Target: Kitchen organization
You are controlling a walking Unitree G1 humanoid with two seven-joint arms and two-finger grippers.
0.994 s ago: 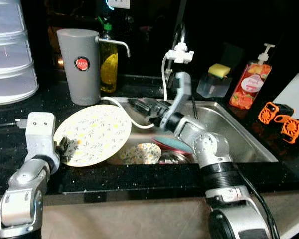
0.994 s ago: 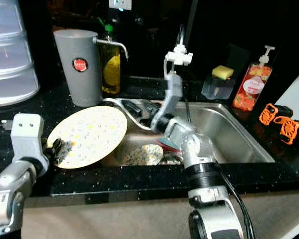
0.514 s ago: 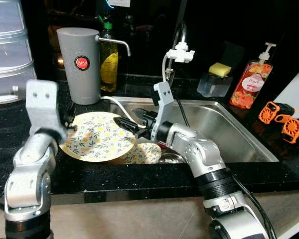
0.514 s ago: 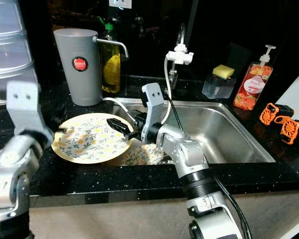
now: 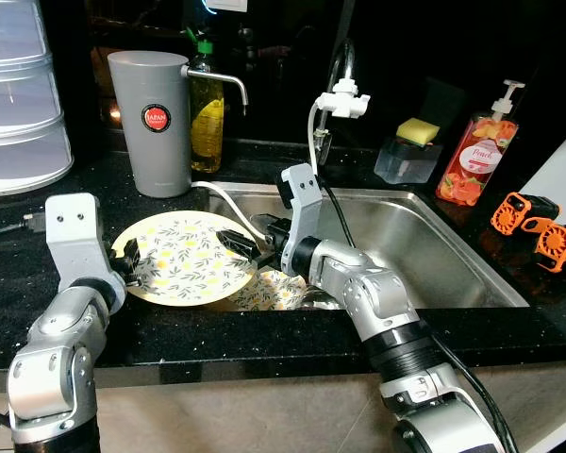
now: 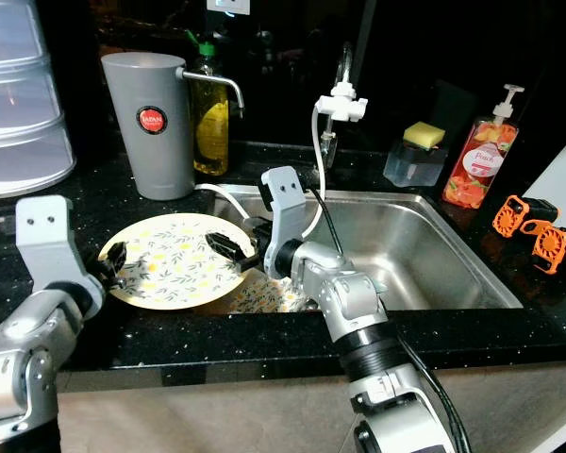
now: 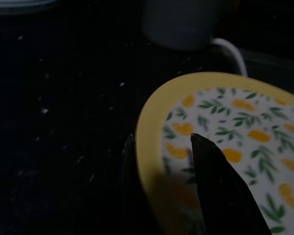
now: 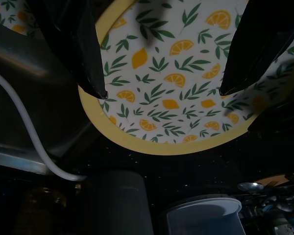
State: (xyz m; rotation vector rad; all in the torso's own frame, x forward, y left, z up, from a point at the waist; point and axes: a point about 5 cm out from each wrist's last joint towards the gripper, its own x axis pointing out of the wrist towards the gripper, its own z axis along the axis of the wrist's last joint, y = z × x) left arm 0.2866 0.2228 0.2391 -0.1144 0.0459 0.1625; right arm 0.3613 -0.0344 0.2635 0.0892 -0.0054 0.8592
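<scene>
On the black surface (image 5: 217, 321) lies the plate (image 5: 191, 269) — left claw (image 5: 127, 273) open around its 9 o'clock rim, right claw (image 5: 241, 247) spread wide at its 3 o'clock.

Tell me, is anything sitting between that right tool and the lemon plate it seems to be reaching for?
Nothing visible does. The right tool hangs open just above the lemon plate, its fingers spread over the bare patterned face. The left tool is open around the plate's opposite rim, well to the side.

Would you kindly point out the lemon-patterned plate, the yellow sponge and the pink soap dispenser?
lemon-patterned plate (image 5: 184, 267), left eye view, patterned centre.
yellow sponge (image 5: 416, 130), left eye view, top face.
pink soap dispenser (image 5: 472, 162), left eye view, label.
</scene>
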